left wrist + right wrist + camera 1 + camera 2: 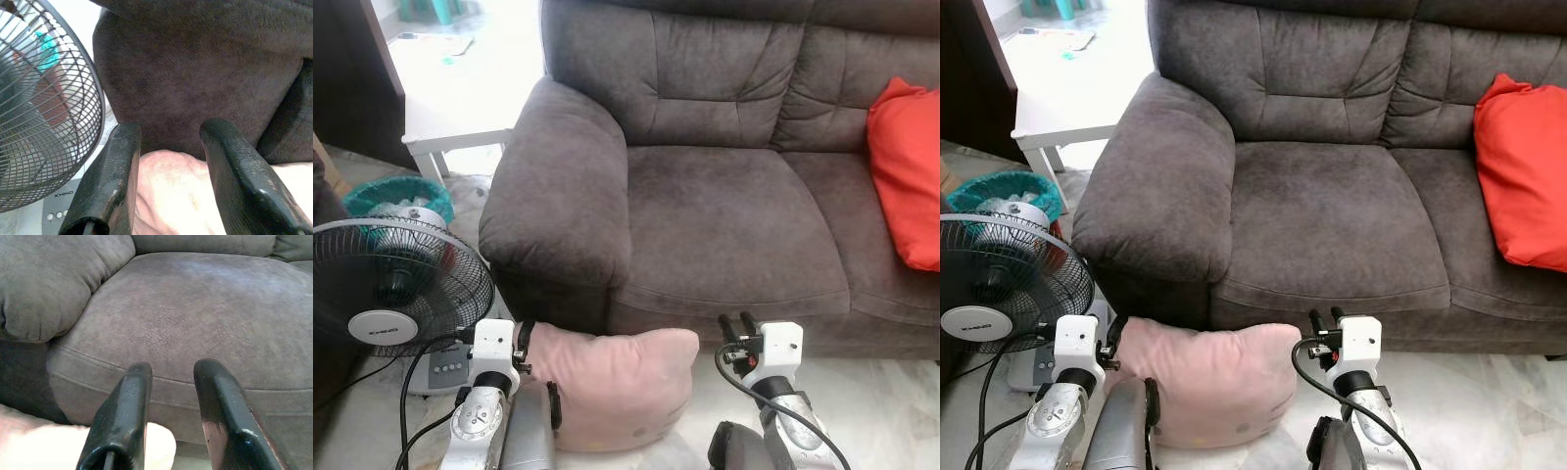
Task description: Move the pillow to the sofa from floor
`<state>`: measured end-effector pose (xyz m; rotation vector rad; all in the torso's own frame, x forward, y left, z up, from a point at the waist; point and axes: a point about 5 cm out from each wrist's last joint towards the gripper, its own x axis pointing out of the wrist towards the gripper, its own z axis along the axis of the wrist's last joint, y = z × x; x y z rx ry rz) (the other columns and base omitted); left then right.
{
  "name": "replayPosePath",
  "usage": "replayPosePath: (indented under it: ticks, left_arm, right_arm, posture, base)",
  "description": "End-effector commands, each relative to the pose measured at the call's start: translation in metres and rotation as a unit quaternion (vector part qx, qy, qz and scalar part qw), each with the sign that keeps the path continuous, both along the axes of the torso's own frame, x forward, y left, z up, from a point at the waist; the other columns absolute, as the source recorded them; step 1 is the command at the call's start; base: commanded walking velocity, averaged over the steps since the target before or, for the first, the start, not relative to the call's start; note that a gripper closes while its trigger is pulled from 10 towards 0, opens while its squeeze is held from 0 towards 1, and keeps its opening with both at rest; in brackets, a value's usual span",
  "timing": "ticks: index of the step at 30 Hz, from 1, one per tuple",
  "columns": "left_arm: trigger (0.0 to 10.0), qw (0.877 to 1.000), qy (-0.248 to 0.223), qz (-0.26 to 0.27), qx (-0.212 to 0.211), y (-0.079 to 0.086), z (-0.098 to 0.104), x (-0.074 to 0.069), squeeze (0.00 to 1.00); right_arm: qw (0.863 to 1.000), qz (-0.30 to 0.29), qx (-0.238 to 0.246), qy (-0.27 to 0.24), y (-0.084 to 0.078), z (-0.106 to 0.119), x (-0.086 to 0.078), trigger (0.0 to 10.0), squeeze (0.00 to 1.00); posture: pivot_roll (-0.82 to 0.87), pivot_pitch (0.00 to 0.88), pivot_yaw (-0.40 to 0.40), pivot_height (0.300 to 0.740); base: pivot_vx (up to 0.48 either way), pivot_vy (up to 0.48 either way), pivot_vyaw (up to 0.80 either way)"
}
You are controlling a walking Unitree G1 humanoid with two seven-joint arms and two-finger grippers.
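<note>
Pillow (612,387): pink, on the floor against the sofa's front, between the two grippers.
Left gripper (168,147): at the pillow's upper left corner, fingers (110,181) parted, the corner showing between them, nothing clamped.
Right gripper (171,377): just beside the pillow's right edge, fingers (222,411) apart and empty, pointing at the seat.
Sofa (724,206): dark brown, ahead of both grippers; armrest above the left one.
Red cushion (906,171): on the seat, far right of the right gripper.
Fan (391,279): left of the left gripper, close.
</note>
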<state>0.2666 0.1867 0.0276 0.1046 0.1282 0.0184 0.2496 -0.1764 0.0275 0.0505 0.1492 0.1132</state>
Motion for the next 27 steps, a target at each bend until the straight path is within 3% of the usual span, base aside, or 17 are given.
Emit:
replayPosePath:
  ticks: [1, 7, 23, 27]
  left_arm:
    - [10.0, 1.000, 0.007, -0.004, 0.005, 0.0009, -0.0023, -0.0008, 0.00]
    - [10.0, 1.000, 0.008, -0.007, 0.005, 0.0004, -0.0026, -0.0009, 0.00]
    - [10.0, 0.999, 0.013, -0.042, -0.012, -0.0082, -0.0031, 0.0029, 0.00]
    - [10.0, 0.997, 0.042, -0.052, -0.026, -0.0079, -0.0077, 0.0083, 0.00]
  right_arm:
    - [1.000, 0.001, 0.002, -0.004, 0.0008, 0.0012, 0.0015, 10.0, 0.00]
    - [1.000, 0.004, 0.001, -0.003, 0.0015, 0.0008, 0.0010, 10.0, 0.00]
    - [1.000, 0.008, 0.008, 0.001, 0.0035, -0.0005, 0.0019, 10.0, 0.00]
    - [1.000, 0.015, 0.008, 0.003, 0.0053, -0.0010, 0.0017, 10.0, 0.00]
  posture:
    - [0.10, 0.047, -0.091, 0.522]
    - [0.10, 0.048, -0.091, 0.522]
    - [0.10, 0.045, -0.090, 0.522]
    - [0.10, 0.045, -0.092, 0.522]
  base:
    - [0.000, 0.000, 0.80]
    - [0.000, 0.000, 0.80]
    - [0.000, 0.000, 0.00]
    - [0.000, 0.000, 0.00]
